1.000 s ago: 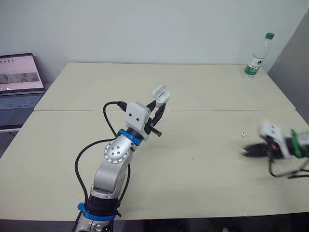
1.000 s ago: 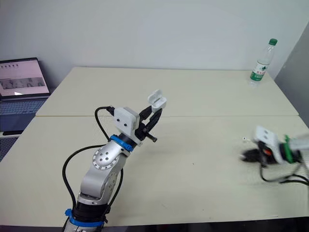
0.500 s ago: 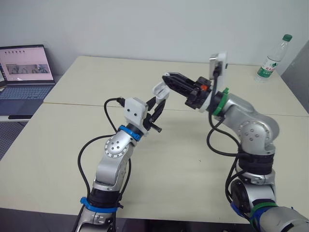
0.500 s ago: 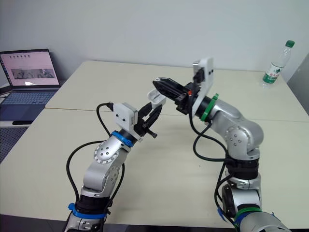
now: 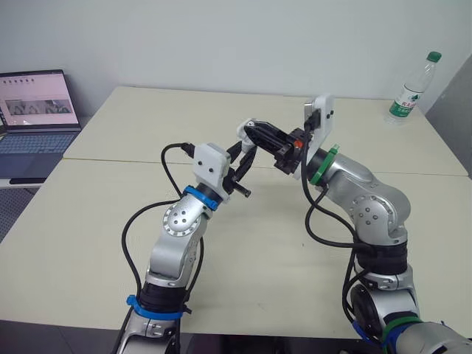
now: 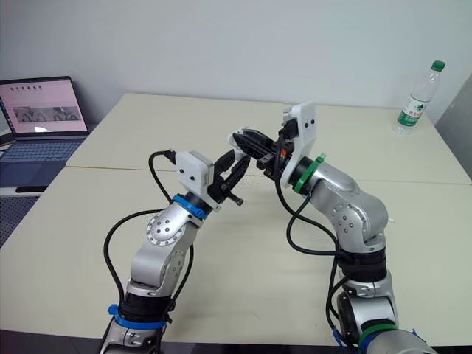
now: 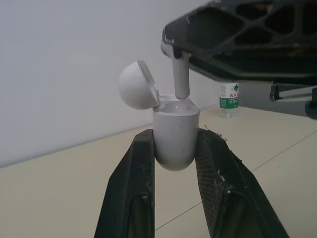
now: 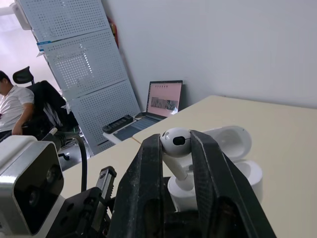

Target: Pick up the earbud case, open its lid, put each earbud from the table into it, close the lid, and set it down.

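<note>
My left gripper (image 7: 176,141) clamps the earbud case (image 7: 174,124), lid (image 7: 136,85) open — my right gripper (image 8: 176,141) pinches an earbud (image 7: 180,79), stem at the case's opening.

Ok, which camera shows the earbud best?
Right wrist view: the earbud sits close up, pinched in the right gripper, stem at the open case. The left wrist view shows its stem above the case; in the eye views it's too small to tell.
</note>
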`<state>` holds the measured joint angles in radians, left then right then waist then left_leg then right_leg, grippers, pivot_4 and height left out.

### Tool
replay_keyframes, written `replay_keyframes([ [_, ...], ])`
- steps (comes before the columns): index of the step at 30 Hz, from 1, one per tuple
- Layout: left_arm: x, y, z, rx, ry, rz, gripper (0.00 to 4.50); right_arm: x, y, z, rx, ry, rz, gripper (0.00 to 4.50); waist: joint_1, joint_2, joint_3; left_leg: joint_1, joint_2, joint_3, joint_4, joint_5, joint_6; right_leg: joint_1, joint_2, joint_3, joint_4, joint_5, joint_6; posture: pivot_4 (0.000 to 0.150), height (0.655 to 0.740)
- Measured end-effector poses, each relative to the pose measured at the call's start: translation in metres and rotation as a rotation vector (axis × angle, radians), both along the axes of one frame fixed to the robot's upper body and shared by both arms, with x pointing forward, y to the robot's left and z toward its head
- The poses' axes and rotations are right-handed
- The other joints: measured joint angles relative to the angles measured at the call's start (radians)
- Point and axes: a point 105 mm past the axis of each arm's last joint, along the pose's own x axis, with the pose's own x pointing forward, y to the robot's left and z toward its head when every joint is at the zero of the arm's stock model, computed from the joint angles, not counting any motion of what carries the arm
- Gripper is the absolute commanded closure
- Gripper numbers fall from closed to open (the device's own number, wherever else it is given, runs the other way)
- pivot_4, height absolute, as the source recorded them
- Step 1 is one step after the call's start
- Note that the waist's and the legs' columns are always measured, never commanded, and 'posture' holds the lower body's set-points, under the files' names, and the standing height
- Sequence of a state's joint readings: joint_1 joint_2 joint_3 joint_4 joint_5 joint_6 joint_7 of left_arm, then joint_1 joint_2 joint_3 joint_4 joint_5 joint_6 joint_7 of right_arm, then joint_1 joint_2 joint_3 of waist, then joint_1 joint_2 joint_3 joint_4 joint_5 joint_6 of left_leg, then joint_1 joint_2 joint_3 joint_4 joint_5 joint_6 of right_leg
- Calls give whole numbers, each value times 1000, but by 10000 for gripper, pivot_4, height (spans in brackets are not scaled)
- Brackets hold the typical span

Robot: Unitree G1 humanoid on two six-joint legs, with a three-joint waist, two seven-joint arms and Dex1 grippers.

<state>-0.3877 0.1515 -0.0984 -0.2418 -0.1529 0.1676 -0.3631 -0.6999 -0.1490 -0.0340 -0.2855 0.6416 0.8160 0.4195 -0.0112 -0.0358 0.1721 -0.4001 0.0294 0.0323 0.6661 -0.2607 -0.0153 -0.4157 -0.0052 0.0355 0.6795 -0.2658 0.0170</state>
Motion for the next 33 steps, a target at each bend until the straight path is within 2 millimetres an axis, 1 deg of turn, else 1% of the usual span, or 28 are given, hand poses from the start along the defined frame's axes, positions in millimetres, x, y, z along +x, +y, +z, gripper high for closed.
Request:
replay_keyframes([
  [9,0,-1,0,6,-2,6,37054,-2,4,-1,-3,1,-7,40851,-4,0,0,0,0,0,0,0,0,0,0,0,0,0,0,1500,7400],
  [15,0,-3,-1,8,-2,1,37054,-1,2,-1,1,2,-26,40851,-6,0,0,0,0,0,0,0,0,0,0,0,0,0,0,1500,7400],
  [21,-1,-6,3,4,-15,-6,37054,5,1,-3,6,13,-37,40851,-11,0,0,0,0,0,-1,0,0,0,0,0,0,0,0,1500,7400],
  [31,-1,-5,3,2,-14,-1,37054,4,1,-4,-14,-5,-32,40851,-15,0,0,0,0,0,-1,0,0,0,0,0,-1,0,0,1500,7400],
  [33,-1,-5,3,3,-13,-2,37054,4,1,-4,-14,-6,-32,33471,-16,0,0,0,0,0,-1,0,0,0,0,0,-1,0,0,1500,7400],
])
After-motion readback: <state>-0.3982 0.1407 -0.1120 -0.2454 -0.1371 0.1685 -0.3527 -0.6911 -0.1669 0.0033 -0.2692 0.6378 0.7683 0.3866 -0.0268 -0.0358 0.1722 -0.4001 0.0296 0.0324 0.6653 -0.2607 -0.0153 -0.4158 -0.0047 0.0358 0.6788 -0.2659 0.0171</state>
